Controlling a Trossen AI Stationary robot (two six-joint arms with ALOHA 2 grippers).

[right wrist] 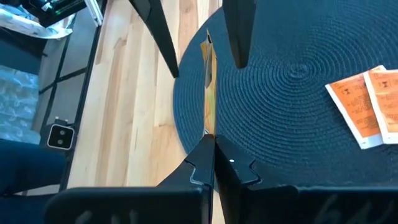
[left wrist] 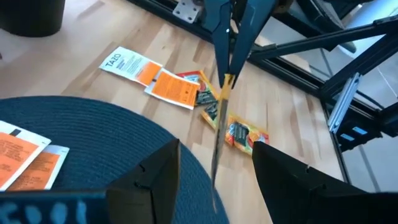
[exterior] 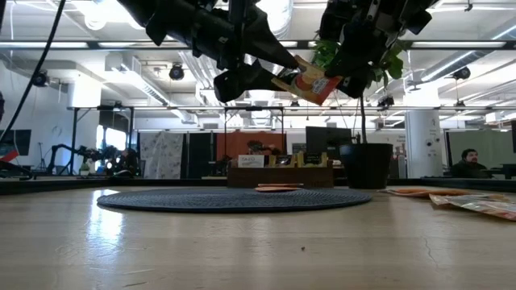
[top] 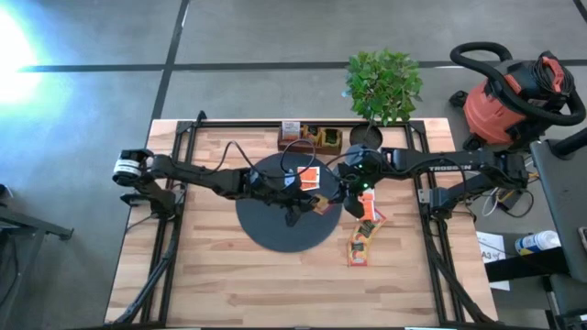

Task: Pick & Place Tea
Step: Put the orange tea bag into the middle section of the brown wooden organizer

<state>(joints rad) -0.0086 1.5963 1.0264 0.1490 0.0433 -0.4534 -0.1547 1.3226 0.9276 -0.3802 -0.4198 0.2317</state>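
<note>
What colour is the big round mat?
The mat is dark blue-black, woven in a spiral; the right wrist view shows it best.

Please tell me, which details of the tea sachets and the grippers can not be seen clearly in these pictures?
- Held tea sachet: edge-on in both wrist views; its print is too small to read in the low view.
- Sachets on the black mat: the left arm partly covers them in the high view.
- Wooden box: contents too small in the high view.
- Right gripper: the shut fingers show in the right wrist view; the frame edge there cuts part of the body.
</note>
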